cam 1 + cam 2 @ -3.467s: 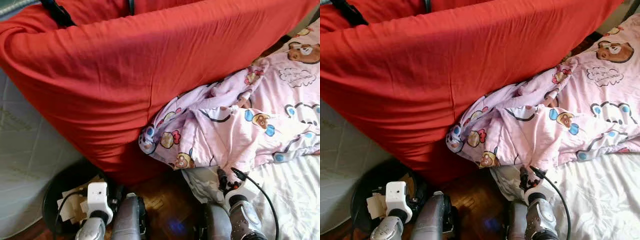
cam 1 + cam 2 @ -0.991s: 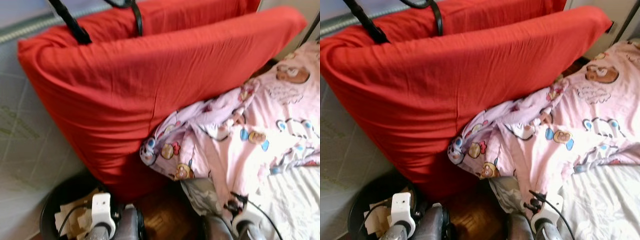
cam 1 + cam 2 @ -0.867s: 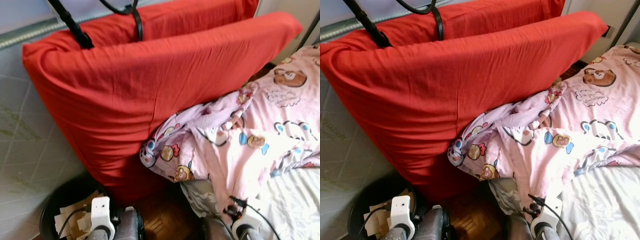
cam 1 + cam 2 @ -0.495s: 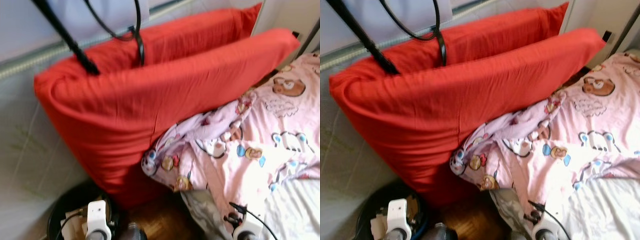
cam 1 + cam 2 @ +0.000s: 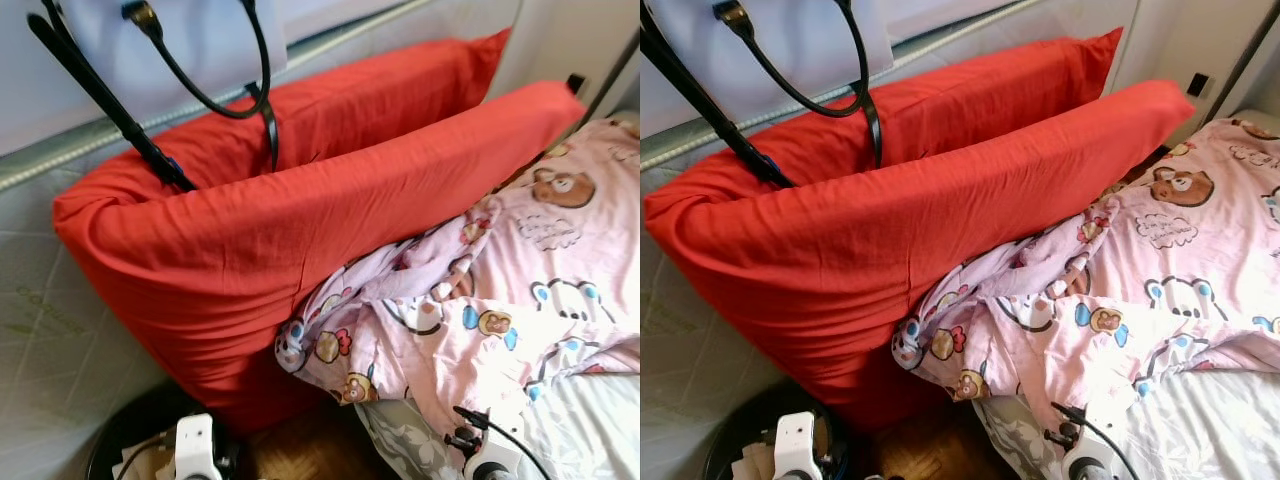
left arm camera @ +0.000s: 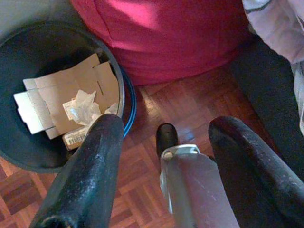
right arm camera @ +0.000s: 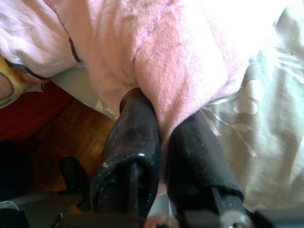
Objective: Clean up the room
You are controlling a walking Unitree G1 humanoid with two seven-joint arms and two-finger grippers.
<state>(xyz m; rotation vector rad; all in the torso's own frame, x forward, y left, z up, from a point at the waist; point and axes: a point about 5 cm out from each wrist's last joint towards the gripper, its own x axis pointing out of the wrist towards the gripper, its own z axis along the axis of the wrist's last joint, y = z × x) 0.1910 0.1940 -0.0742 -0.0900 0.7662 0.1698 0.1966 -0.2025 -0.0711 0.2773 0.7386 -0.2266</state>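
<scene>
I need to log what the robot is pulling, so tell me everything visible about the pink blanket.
The blanket is soft pink cloth printed with cartoon bears and clouds. It lies rumpled over the bed, its bunched corner hanging off the edge against the red cushion and above the wooden floor. The white sheet shows beneath it. In the right wrist view, the right gripper is shut on a fold of its lower edge.

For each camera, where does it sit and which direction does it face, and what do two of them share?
Left eye and right eye views: on the head, facing forward and down at the red cushion and the pink blanket.
Left wrist view: on the left wrist, along the open left gripper, down at the black bin on the wooden floor.
Right wrist view: on the right wrist, along the right gripper pinching the pink blanket.
Shared: head and right wrist views both show the blanket.
</scene>
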